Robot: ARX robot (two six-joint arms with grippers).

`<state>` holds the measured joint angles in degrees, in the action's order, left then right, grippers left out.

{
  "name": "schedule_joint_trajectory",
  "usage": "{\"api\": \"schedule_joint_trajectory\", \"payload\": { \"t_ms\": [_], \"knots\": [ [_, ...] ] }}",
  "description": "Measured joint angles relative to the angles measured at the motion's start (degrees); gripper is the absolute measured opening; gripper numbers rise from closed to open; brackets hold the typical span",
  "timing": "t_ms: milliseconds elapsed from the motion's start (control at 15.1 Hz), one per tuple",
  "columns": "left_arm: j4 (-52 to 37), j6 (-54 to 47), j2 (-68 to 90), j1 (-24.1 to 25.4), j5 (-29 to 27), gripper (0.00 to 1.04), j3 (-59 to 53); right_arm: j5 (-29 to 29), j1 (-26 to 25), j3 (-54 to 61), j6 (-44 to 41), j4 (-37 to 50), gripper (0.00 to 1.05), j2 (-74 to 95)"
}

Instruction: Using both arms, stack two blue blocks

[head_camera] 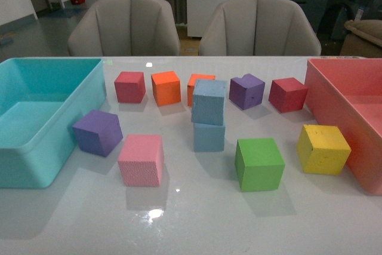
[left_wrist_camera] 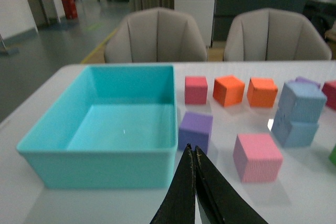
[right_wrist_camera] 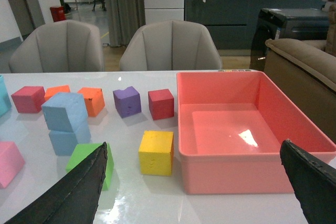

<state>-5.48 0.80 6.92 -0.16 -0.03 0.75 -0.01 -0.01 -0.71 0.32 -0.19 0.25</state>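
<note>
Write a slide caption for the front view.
Upper blue block sits skewed atop lower blue block, among loose colored cubes between teal bin and pink bin.

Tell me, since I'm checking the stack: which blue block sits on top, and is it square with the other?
The upper blue block sits on the lower blue block, which rests on the table. The upper one is twisted and overhangs slightly, not squarely aligned.

two grey chairs point(head_camera: 123, 25) behind white table point(head_camera: 197, 219)

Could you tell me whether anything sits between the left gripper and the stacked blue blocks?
Partly: from the shut left gripper, the pink cube lies roughly on the line toward the blue blocks, already stacked; the purple cube sits just ahead.
</note>
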Motion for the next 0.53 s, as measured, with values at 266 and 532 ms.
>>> {"api": "schedule_joint_trajectory", "payload": {
  "t_ms": [266,532],
  "knots": [
    [5.9,0.0,-6.4,0.0,0.1,0.02,-0.1,0.0,0.0,0.0,0.0,0.0,0.98,0.0],
    [5.7,0.0,-6.4,0.0,0.0,0.18,-0.1,0.0,0.0,0.0,0.0,0.0,0.98,0.0]
  ]
}}
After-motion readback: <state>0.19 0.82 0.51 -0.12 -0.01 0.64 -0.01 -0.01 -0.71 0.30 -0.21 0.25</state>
